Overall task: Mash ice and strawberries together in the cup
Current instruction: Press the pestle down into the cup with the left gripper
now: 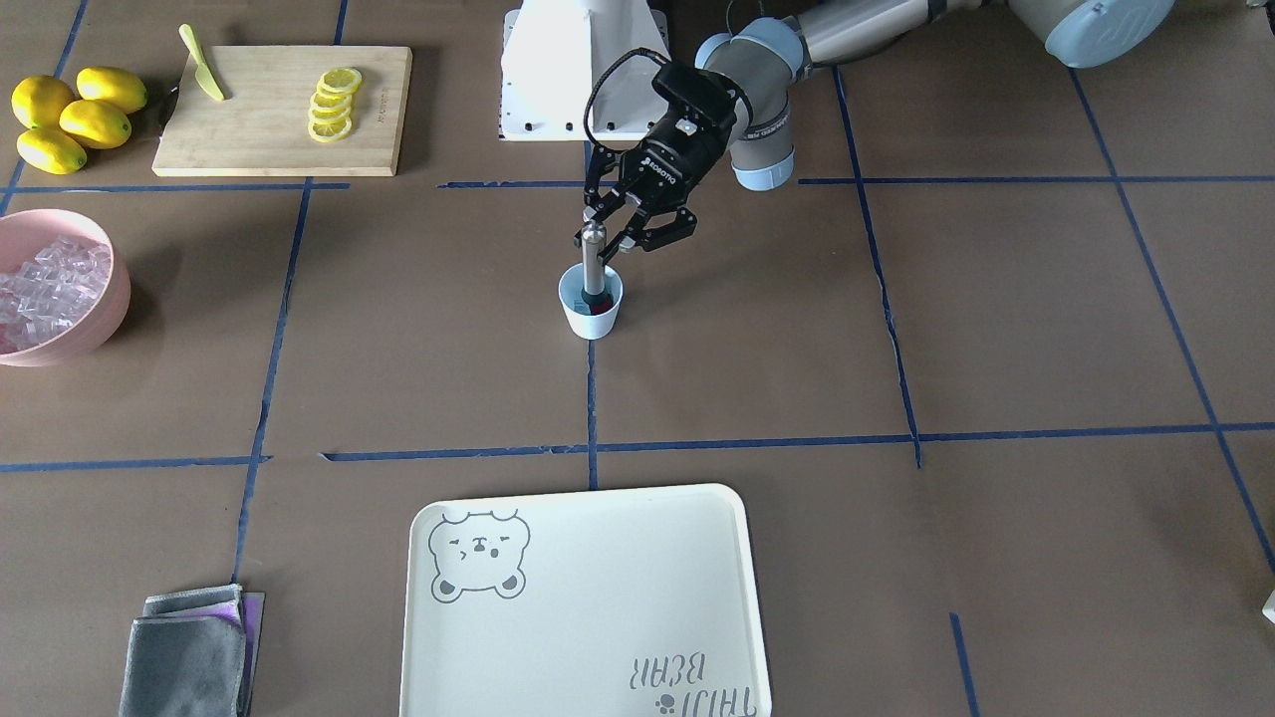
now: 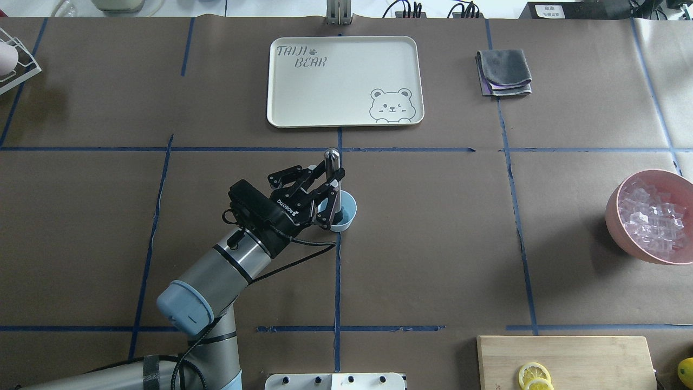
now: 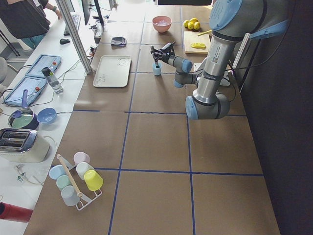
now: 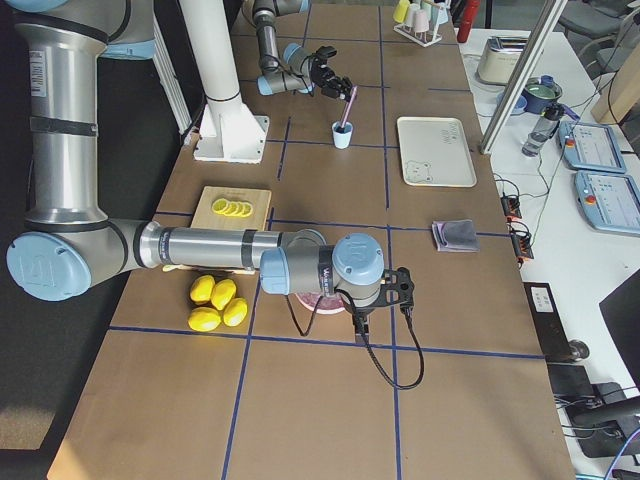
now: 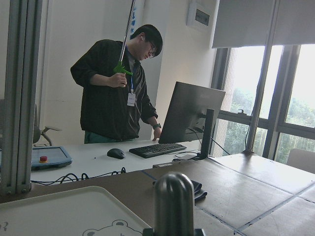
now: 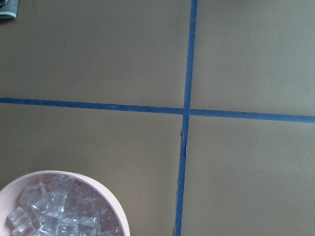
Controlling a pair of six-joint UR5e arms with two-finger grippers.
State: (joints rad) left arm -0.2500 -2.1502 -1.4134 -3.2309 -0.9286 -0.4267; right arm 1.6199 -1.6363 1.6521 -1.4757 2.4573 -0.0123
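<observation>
Left gripper: masher in cup; strawberries front-view only.

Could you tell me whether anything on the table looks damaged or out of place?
Only a tear in the brown paper along a blue tape line, near the pink bowl; nothing else stands out.

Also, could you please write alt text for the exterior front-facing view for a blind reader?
The left gripper, jaws shut on a metal muddler, holds it upright in the small cup at mid-table. Around it lie a pink bowl of ice, lemons, a cutting board and a tray.
</observation>
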